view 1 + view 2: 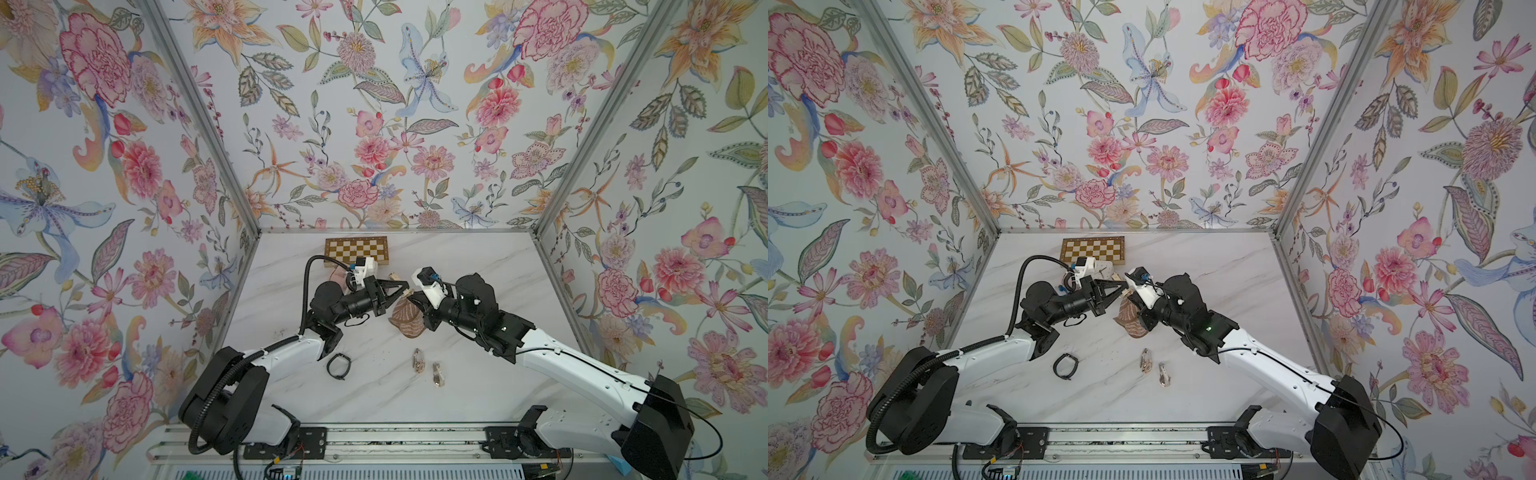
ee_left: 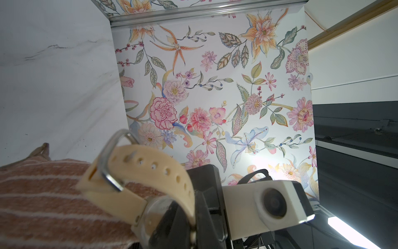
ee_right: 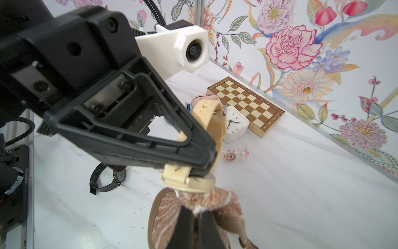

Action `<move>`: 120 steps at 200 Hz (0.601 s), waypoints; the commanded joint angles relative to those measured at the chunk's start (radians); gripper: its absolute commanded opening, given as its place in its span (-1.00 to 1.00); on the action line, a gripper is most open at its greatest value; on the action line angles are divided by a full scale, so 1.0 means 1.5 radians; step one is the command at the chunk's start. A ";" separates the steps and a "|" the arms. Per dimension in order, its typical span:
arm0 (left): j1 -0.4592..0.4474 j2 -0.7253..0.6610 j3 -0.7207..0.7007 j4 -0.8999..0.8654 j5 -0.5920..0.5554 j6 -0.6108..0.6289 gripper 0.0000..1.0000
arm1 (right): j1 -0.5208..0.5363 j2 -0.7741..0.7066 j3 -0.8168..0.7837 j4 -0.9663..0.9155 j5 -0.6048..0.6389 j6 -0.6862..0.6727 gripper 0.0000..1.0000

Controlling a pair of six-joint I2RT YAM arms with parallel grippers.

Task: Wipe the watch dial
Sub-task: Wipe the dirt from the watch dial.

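Observation:
A cream watch (image 3: 212, 127) with a buckled strap (image 2: 148, 170) hangs above the table, and my left gripper (image 3: 212, 160) is shut on its strap beside the round case (image 3: 191, 183). In the left wrist view the left gripper (image 2: 191, 222) pinches the strap next to the glass dial (image 2: 156, 212). My right gripper (image 3: 198, 228) is shut on a brown cloth with pale stripes (image 3: 167, 207). The bunched cloth presses up against the underside of the case, which hides the dial in the right wrist view. In both top views the grippers meet over mid-table, the left gripper (image 1: 406, 286) beside the cloth (image 1: 405, 322).
A black watch (image 1: 338, 365) lies on the marble table (image 1: 498, 282) near the left arm. Two small watches (image 1: 417, 360) (image 1: 438, 375) lie toward the front. At the back stand a chessboard (image 1: 357, 249), a white clock (image 3: 235, 125) and a small pink watch (image 3: 231, 155).

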 commanded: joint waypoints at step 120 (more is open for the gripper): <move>-0.007 -0.016 0.024 -0.043 0.041 0.038 -1.00 | 0.035 -0.020 0.039 0.006 0.036 -0.041 -1.00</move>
